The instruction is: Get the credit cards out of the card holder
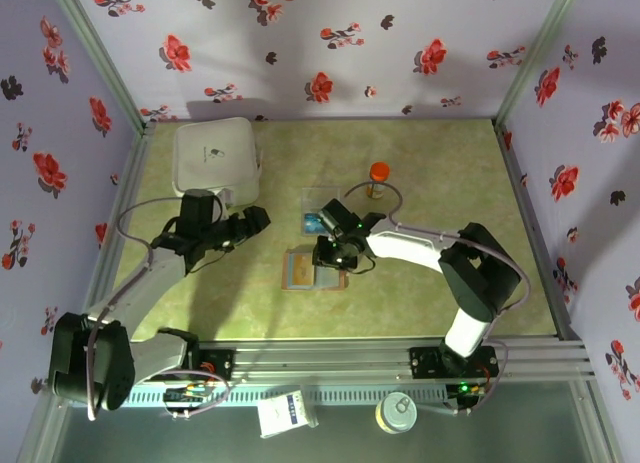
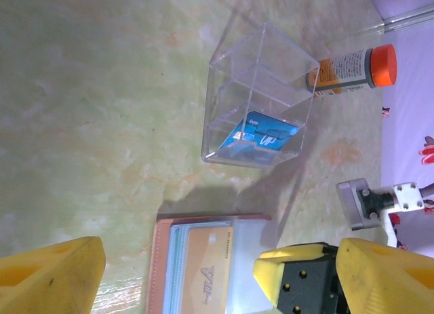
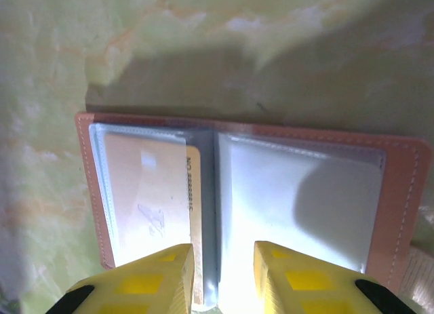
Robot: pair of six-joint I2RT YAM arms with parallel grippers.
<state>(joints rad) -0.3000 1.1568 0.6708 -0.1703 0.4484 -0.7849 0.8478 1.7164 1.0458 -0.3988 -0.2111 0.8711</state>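
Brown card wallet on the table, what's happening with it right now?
The right claw, open, is poised over the open brown leather card holder, near its middle fold. A tan card sits in the holder's left sleeve. One blue card already lies in the clear plastic tray. The left claw hangs open nearby.

— Any way in to the card holder (image 1: 298, 273)?
— From the left and the near side, yes: bare table (image 1: 230, 293) there. The right gripper (image 1: 328, 259) hangs over its right half, jaws slightly parted.
— And beyond it?
— The clear tray (image 1: 320, 211) stands close behind, a bottle (image 1: 378, 180) just past that. The left gripper (image 1: 258, 221), jaws wide, sits off to the left, in front of the white box (image 1: 215, 158). The tray gap looks tight, I think.
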